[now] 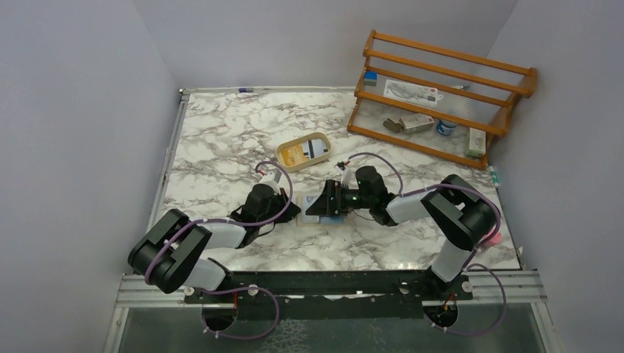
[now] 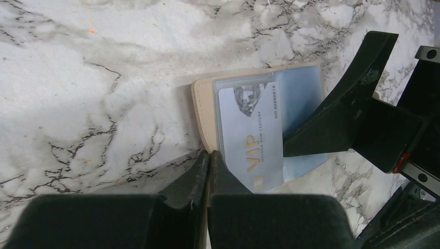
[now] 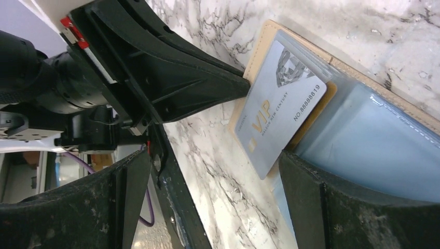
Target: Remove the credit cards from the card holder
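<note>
Top external: we saw a marble table (image 1: 221, 140) between pale grey walls (image 1: 73, 110). On it, the left gripper (image 2: 208, 163) sat pinched together at the open card holder (image 2: 202, 114). The right gripper (image 3: 215, 166) was spread over its protruding credit card (image 2: 249, 140).

**White marble table, three things on it**

The table (image 1: 221, 140) has a white top veined in grey, with a metal rail along its near edge. Near the middle, towards the front, the tan card holder (image 2: 203, 111) lies open and flat on the marble. A pale blue credit card (image 2: 249, 135) marked VIP sticks partway out of its clear pocket. Just beyond it sits an oval beige tray (image 1: 279, 153). A slatted wooden rack (image 1: 449, 52) stands in the far right corner, well apart from both.
</note>
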Controlling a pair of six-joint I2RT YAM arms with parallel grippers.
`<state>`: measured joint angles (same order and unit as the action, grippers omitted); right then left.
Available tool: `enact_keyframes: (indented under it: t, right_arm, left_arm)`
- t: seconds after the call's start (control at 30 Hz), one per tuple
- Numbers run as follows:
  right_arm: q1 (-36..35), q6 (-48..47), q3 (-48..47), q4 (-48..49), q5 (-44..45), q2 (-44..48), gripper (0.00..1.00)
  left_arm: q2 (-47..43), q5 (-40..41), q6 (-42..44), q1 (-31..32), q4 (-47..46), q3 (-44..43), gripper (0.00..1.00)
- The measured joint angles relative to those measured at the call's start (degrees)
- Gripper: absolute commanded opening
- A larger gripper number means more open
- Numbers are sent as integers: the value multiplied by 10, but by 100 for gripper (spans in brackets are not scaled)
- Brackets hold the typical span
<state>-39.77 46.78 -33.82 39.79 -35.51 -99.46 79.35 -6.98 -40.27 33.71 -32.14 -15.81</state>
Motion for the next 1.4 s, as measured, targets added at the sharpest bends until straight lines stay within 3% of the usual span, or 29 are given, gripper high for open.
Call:
enact_keyframes:
  t: [0.87,1.4]
  right_arm:
    - [1,158,5,209,-7,-94,97]
    - [-43,197,-22,231,30,-129,96]
  left_arm:
    - [-17,37,-16,-8,-27,30,0]
    - [-18,43,-41,-7,-29,32,0]
